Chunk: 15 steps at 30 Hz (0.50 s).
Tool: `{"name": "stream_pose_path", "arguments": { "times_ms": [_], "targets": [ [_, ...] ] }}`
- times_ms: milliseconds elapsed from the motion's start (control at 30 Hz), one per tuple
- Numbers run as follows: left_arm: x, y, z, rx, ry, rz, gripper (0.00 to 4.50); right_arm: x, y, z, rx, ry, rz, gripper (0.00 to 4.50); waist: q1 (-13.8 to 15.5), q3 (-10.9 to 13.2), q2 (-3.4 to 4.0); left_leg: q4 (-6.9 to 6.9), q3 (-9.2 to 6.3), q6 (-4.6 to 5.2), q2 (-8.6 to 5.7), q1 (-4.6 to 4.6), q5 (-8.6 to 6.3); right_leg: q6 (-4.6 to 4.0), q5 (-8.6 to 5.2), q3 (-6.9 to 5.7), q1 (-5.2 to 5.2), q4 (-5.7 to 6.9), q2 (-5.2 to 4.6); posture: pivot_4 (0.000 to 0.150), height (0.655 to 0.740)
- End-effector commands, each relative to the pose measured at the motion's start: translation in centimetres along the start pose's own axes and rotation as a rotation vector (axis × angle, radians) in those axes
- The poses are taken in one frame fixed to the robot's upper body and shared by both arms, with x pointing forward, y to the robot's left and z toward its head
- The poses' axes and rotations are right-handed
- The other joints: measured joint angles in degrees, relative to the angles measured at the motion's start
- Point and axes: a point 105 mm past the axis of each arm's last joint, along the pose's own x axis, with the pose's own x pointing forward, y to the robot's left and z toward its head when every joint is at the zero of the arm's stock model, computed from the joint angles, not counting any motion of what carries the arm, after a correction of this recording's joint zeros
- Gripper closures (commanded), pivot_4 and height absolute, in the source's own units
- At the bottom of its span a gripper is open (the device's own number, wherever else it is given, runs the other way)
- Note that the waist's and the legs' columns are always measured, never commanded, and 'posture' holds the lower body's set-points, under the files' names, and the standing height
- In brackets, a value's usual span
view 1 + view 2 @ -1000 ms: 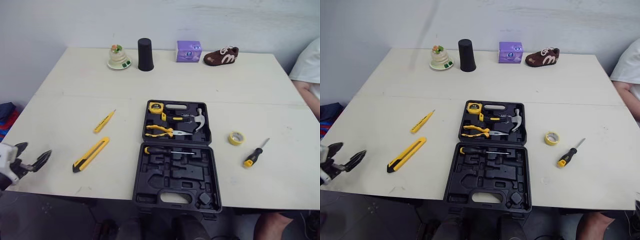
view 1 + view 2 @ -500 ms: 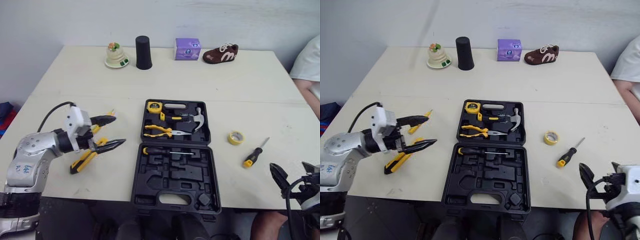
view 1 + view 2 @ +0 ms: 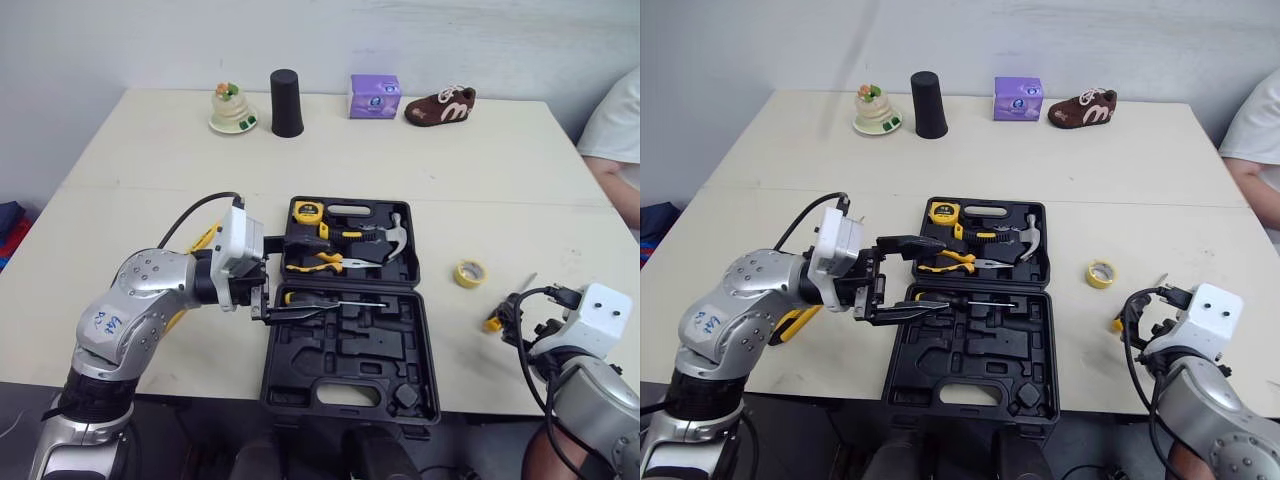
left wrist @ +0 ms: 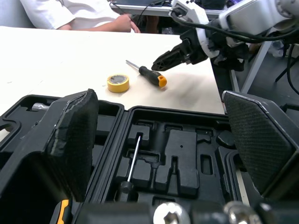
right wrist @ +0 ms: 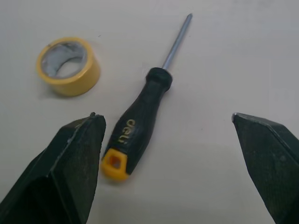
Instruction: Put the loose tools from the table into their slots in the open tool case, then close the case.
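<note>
The black tool case point(image 3: 300, 375) lies open mid-table, with a tape measure point(image 3: 309, 212), pliers point(image 3: 315, 262), a hammer point(image 3: 395, 235) and one screwdriver point(image 3: 335, 301) in its slots. My left gripper point(image 3: 298, 277) hangs open over the case's left edge, nothing between its fingers. A loose black-and-yellow screwdriver point(image 5: 139, 117) lies to the right of the case, beside a yellow tape roll point(image 3: 470, 273). My right gripper point(image 5: 164, 116) is open just above it, one finger on each side. A yellow utility knife point(image 3: 790, 322) and a yellow tester pen point(image 3: 205, 238) show partly behind my left arm.
Along the table's far edge stand a small ornament point(image 3: 232, 108), a black cup point(image 3: 287, 103), a purple box point(image 3: 375, 97) and a brown shoe point(image 3: 440, 108). A person's white sleeve point(image 3: 620, 125) is at the right edge of the table.
My left gripper has swung right, from over the utility knife to the case's left edge. My right gripper has moved in over the loose screwdriver. Both stay open.
</note>
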Motion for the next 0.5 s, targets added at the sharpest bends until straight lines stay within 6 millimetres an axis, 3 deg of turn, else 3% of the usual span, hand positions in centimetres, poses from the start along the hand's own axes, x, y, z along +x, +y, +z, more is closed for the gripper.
{"name": "stream_pose_path", "arguments": {
  "times_ms": [33,500],
  "targets": [
    [0.2,-1.1,0.4,0.037,0.005,-0.028,0.05,1.1,-0.1,0.3,0.038,0.042,-0.029,0.0,-0.1,0.0,0.0,0.0,0.04,-0.01,-0.01,-0.05,0.0,0.0,0.0,0.04,-0.08,0.04,0.0,0.15,0.7341],
    [-0.3,-1.6,0.2,0.039,0.035,-0.036,0.05,2.2,2.1,-0.9,0.017,0.206,0.037,0.0,0.0,0.0,0.0,0.01,0.06,-0.01,0.02,-0.2,0.03,0.0,0.0,0.06,-0.26,0.09,0.02,0.15,0.7341]
  ]
}}
